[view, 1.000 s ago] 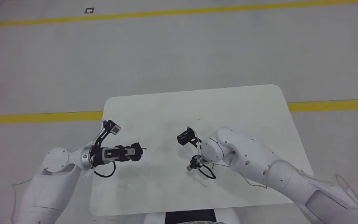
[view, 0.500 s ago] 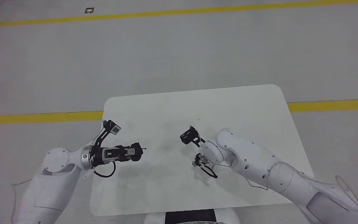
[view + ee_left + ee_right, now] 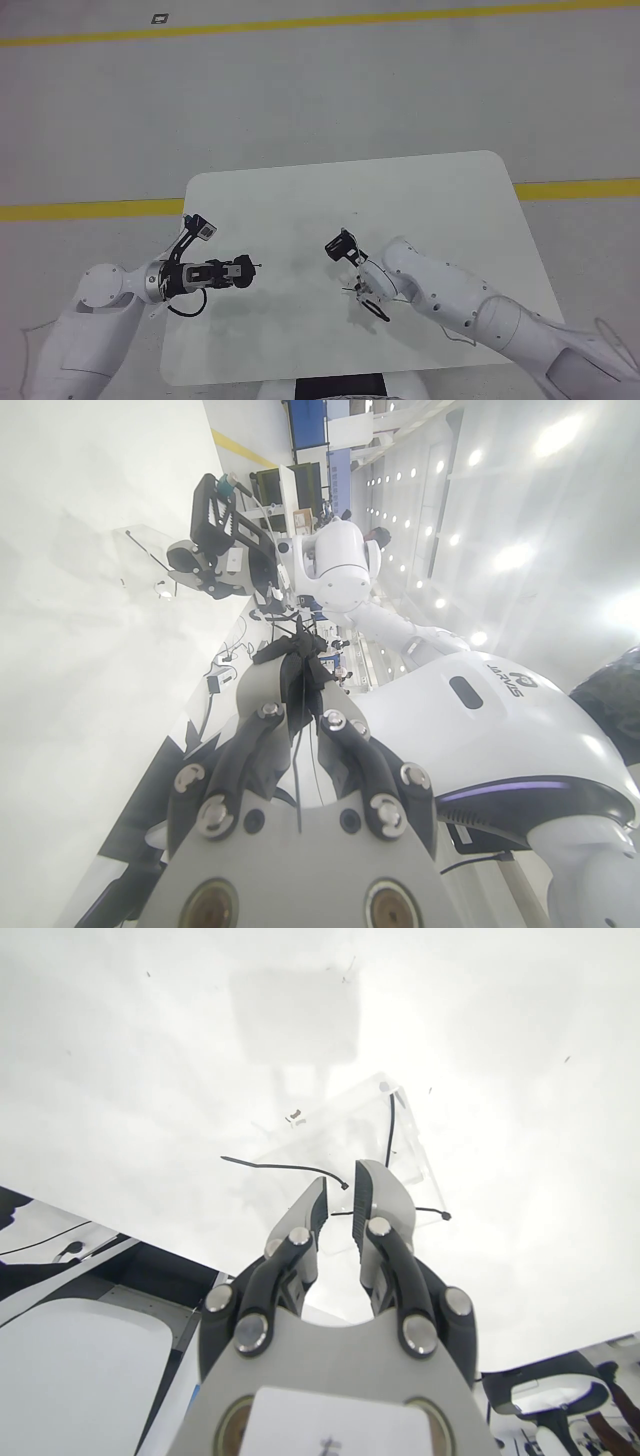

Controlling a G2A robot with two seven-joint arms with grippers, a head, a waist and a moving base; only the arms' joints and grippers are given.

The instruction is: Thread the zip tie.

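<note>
My left gripper [image 3: 245,270] hovers over the table's left part, shut on a black zip tie [image 3: 298,750] whose thin strap runs back between the fingers [image 3: 260,680]. Its tip pokes out toward the middle of the table [image 3: 258,266]. My right gripper [image 3: 340,1183] hangs low over a clear plastic tray [image 3: 415,1148] near the table's middle, open by a narrow gap with nothing held. Three loose black zip ties lie around it: one [image 3: 280,1167] beside the tray, one [image 3: 390,1128] on the tray, and one [image 3: 430,1211] crossing under the fingertips.
The white table [image 3: 440,190] has bare surface to the back and right. Its near edge [image 3: 300,378] is close to both arms. The right gripper [image 3: 210,550] and the clear tray [image 3: 135,537] also appear in the left wrist view.
My right gripper has shifted a little toward the table's far edge and to the right, lower over the tray. The left arm has stayed still with its zip tie.
</note>
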